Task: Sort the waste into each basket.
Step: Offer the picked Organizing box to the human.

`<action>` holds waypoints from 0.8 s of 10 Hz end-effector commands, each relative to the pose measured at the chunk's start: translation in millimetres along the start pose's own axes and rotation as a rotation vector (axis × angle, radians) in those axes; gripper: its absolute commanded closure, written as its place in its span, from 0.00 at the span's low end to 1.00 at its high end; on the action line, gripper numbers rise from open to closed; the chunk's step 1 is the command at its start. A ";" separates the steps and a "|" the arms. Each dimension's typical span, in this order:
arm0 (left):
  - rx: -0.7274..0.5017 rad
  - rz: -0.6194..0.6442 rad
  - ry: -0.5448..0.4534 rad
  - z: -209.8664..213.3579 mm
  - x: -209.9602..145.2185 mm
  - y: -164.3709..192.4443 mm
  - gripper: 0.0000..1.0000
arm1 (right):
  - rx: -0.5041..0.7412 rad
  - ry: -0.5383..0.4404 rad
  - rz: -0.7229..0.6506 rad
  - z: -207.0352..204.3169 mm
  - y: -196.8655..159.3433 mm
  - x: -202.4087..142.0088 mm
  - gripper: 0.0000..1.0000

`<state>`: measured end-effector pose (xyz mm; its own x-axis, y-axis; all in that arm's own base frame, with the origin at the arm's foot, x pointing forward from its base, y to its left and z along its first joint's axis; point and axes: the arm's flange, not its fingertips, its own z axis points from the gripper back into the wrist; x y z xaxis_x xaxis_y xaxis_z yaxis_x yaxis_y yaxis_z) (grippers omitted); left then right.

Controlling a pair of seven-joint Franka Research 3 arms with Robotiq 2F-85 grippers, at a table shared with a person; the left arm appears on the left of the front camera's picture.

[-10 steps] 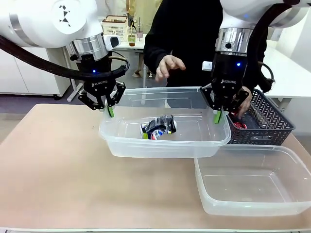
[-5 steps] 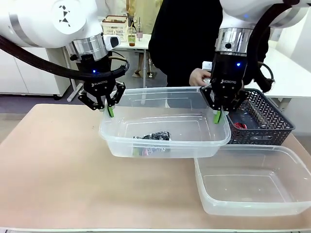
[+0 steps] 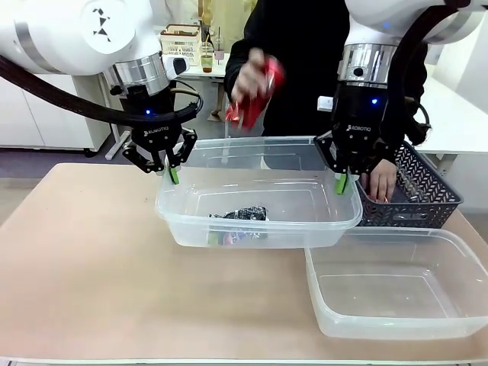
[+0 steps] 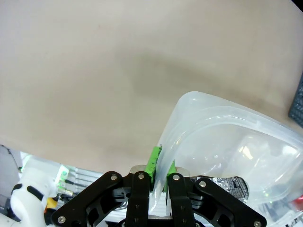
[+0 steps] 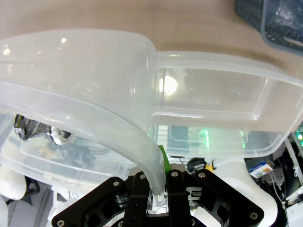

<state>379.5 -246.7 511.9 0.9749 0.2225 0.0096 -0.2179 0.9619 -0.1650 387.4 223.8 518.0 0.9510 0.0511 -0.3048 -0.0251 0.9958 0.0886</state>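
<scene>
Steady now: left gripper and right gripper clamp opposite end rims of the clear tub. Best hold it level while the person's hand drops the red can.

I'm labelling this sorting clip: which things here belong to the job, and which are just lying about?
In the job: red can in the person's hand; crushed can in the clear tub, whose rim the left claw and right claw grip; second clear tub; dark grey basket.
Lying about: cream basket and cup on the far table.
</scene>
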 end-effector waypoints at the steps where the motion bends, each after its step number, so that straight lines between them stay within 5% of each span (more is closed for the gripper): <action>1: -0.023 0.029 -0.014 4.8 2.3 -0.3 0.94 | 0.004 0.020 0.012 5.1 3.9 -4.0 0.95; 8: -0.023 0.029 -0.014 4.8 2.3 -0.3 0.94 | 0.004 0.020 0.012 5.1 3.9 -4.0 0.95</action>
<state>379.5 -246.7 512.0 0.9749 0.2225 0.0095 -0.2179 0.9619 -0.1650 387.4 223.8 518.1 0.9510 0.0512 -0.3048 -0.0252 0.9958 0.0884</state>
